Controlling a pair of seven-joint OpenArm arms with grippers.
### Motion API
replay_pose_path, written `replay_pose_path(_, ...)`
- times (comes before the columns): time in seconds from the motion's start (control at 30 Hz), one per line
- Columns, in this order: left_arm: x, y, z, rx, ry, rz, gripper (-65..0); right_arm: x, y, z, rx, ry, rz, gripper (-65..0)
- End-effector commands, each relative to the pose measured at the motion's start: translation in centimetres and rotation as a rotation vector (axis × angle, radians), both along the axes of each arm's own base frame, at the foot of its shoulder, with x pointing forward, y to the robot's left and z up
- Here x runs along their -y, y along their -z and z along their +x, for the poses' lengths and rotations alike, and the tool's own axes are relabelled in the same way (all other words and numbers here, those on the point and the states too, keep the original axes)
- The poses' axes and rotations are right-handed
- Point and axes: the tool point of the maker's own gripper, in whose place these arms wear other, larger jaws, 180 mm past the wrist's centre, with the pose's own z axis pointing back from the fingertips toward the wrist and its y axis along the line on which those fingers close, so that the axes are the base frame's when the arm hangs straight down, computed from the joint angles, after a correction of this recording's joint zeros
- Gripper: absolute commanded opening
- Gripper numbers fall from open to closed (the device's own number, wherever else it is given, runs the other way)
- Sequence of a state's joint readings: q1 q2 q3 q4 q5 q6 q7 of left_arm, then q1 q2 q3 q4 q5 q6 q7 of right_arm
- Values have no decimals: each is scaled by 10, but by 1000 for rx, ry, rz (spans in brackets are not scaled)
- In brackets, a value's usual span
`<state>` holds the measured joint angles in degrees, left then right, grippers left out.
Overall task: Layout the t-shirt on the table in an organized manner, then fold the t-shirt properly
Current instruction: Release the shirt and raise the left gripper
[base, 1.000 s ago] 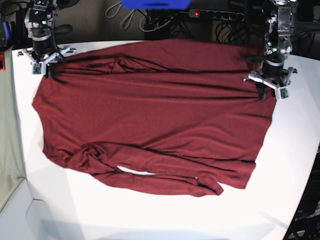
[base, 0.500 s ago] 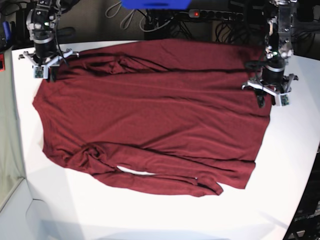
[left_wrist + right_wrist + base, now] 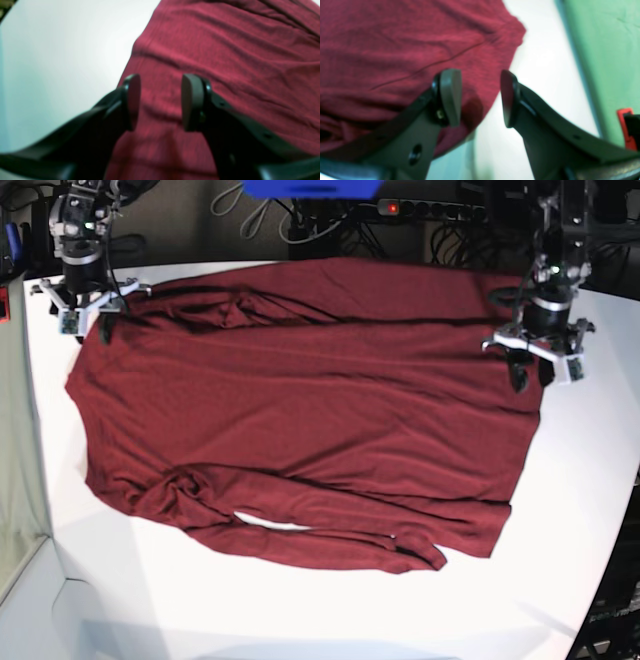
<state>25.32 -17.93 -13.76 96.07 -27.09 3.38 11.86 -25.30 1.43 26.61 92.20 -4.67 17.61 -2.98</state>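
The dark red t-shirt (image 3: 300,410) lies spread out on the white table (image 3: 300,610), wrinkled, with a bunched fold along its near edge. My left gripper (image 3: 532,375) hovers over the shirt's far right corner. In the left wrist view it (image 3: 160,100) stands open, with the t-shirt (image 3: 225,50) below and nothing between the pads. My right gripper (image 3: 88,328) is at the shirt's far left corner. In the right wrist view it (image 3: 480,97) is open above the edge of the t-shirt (image 3: 395,37) and the bare table (image 3: 545,75).
Behind the table's back edge sit a power strip with a red light (image 3: 430,208), cables and a blue object (image 3: 312,188). A green surface (image 3: 607,50) and a small red part (image 3: 623,125) lie beyond the table edge by my right gripper.
My right gripper has opened. Both grippers have moved slightly toward the front of the table. The shirt has stayed in place.
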Motion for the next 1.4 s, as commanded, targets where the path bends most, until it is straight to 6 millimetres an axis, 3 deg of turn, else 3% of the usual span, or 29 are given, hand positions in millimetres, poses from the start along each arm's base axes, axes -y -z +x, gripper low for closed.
replay_pose_path(0.0, -8, -15, -1, 42, -15, 6, -354, 4, -12, 5, 44, -6, -20, -383)
replay_pose_path(0.13, -14, -9, -38, -11, -53, -45, -236, 3, -12, 5, 41, -7, -17, -383)
replay_pose_path(0.4, -11, 12, -109, -170, -67, -76, -228, 2, -11, 5, 41, -8, -15, -383)
replay_pose_path(0.53, -15, 24, -125, -220, -78, -69, -228, -1, -12, 6, 60, 8, 24, -383)
replay_pose_path(0.67, -21, 32, -129, -237, -95, -64, -228, -2, -13, 7, 74, 18, 47, -383)
replay_pose_path(1.03, -25, 34, -101, -192, -106, -71, -228, 0, -12, 5, 70, 21, 44, -383)
replay_pose_path(1.37, -5, 60, -107, -260, -60, -104, -229, 1, -13, 5, 70, 22, 42, -383)
